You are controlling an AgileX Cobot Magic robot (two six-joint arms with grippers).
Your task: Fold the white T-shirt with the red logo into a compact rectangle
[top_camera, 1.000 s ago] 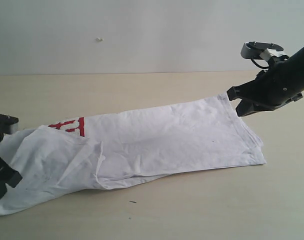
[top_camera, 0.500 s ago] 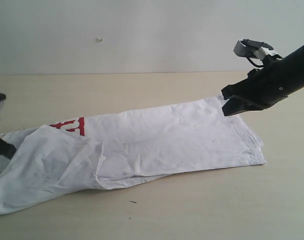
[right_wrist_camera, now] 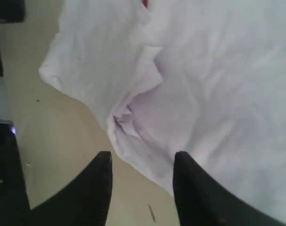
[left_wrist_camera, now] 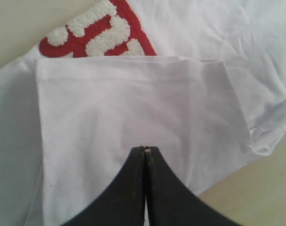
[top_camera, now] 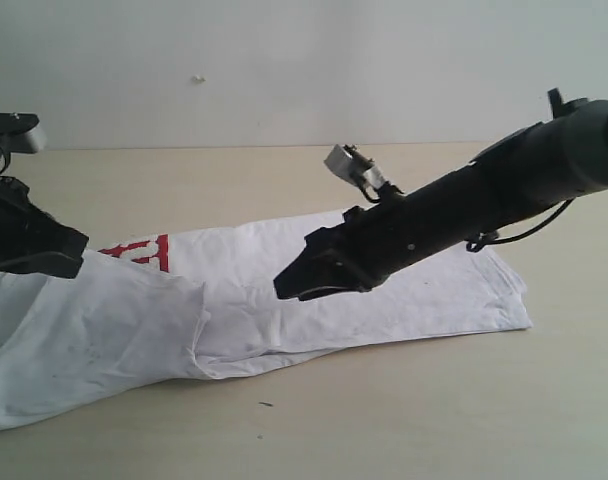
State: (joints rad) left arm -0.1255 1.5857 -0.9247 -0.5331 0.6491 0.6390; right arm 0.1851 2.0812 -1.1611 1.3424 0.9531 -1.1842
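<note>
The white T-shirt (top_camera: 364, 270) lies as a long wrinkled band across the tan table, with a folded flap (left_wrist_camera: 133, 108) over its left part. The red logo (top_camera: 139, 250) peeks out beyond the flap's far edge, and its fuzzy white letters (left_wrist_camera: 100, 33) show in the left wrist view. My left gripper (top_camera: 69, 255) hovers over the shirt's left end. Its jaws (left_wrist_camera: 145, 149) are shut, with no cloth clearly pinched between them. My right gripper (top_camera: 284, 288) reaches across the middle and hangs open (right_wrist_camera: 142, 157) above the shirt's near edge. Its fingers hold nothing.
The tan table (top_camera: 404, 410) runs bare in front of the shirt, with a small dark speck (top_camera: 265, 404) on it. A pale wall (top_camera: 284, 70) stands behind. A dark piece of equipment (right_wrist_camera: 4, 183) shows at one edge of the right wrist view.
My right gripper moved away from above the shirt's far right corner, opened, and swung left over the shirt's middle. My left gripper rose from low at the left edge to above the flap.
</note>
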